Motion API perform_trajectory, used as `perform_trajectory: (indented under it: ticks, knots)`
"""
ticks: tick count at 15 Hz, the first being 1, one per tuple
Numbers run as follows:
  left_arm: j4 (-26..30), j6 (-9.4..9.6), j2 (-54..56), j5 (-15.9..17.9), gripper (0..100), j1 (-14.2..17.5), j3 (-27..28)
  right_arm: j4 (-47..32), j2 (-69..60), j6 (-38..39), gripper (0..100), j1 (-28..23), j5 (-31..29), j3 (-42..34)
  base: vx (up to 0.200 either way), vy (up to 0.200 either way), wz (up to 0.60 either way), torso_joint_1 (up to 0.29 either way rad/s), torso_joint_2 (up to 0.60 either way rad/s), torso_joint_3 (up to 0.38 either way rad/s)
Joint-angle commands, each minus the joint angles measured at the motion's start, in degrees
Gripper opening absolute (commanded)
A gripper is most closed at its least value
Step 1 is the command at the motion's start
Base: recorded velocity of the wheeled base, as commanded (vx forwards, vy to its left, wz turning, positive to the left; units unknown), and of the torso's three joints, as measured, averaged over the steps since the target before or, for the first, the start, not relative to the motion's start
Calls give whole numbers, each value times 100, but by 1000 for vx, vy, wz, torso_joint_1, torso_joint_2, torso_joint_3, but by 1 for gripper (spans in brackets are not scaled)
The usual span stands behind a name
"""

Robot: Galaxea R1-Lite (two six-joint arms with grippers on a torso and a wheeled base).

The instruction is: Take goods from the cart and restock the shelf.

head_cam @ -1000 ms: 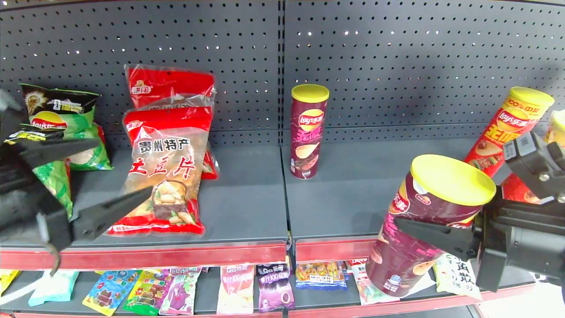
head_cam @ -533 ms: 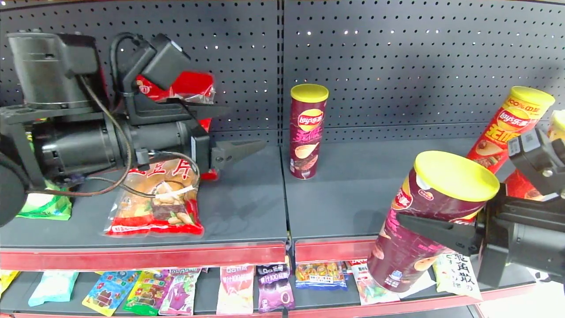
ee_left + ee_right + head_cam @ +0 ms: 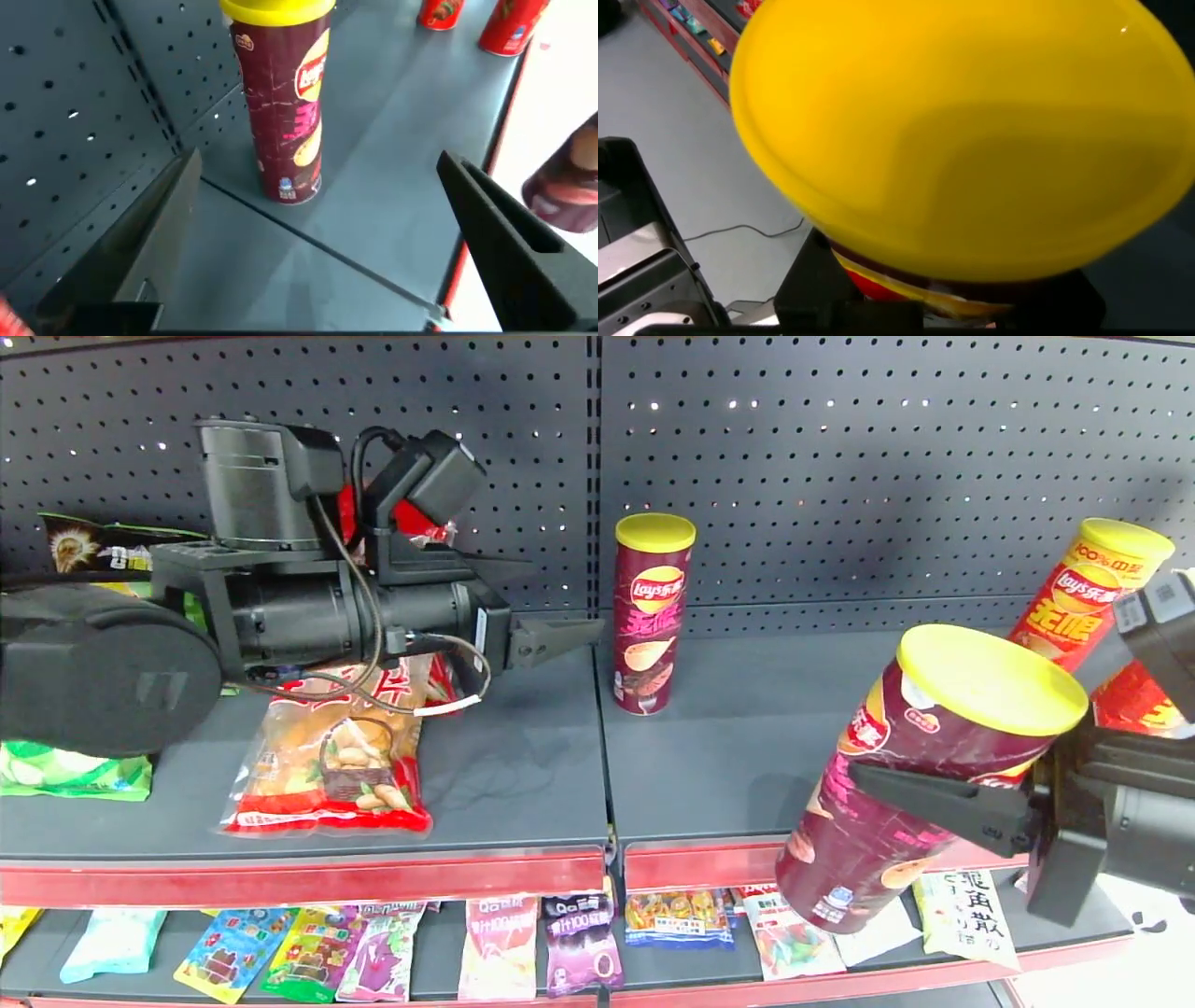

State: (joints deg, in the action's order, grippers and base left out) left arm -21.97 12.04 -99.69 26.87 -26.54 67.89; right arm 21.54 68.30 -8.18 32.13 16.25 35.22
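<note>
A maroon chip can with a yellow lid [image 3: 653, 611] stands upright at the back of the grey shelf [image 3: 747, 737]; in the left wrist view this can [image 3: 285, 103] is just ahead of the fingers. My left gripper [image 3: 565, 602] hangs open over the shelf, just left of that can, with nothing between its fingers [image 3: 486, 224]. My right gripper [image 3: 943, 756] is shut on a second maroon can [image 3: 896, 784], held tilted in front of the shelf's right end. Its yellow lid [image 3: 962, 140] hides the fingers in the right wrist view.
Red chip cans [image 3: 1088, 593] lean at the shelf's far right. A red bag of potato slices [image 3: 345, 756] and green chip bags [image 3: 65, 770] lie on the left half under my left arm. Small snack packets [image 3: 504, 947] line the lower shelf. Bare shelf lies between the standing can and the held one.
My left arm has swung in from the left edge and stretched right across the shelf towards the standing can. The right gripper has raised the held can slightly.
</note>
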Motion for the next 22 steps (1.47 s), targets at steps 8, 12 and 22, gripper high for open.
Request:
perform_trajectory:
  ticks: [8, 12, 22]
  knots:
    - [-18, 26, -1122, -41, 100, -80, 1033, -10, -28, 1, 0, -23, -17, 64, 0, 0, 0, 0, 0, 0]
    - [-9, 26, -1456, -94, 100, -88, 1402, -10, -63, 1, 0, -23, -52, 38, 0, 0, 0, 0, 0, 0]
    - [-1, 26, -2045, -59, 100, -220, 2176, -10, -63, 1, 0, -41, -52, -33, 0, 0, 0, 0, 0, 0]
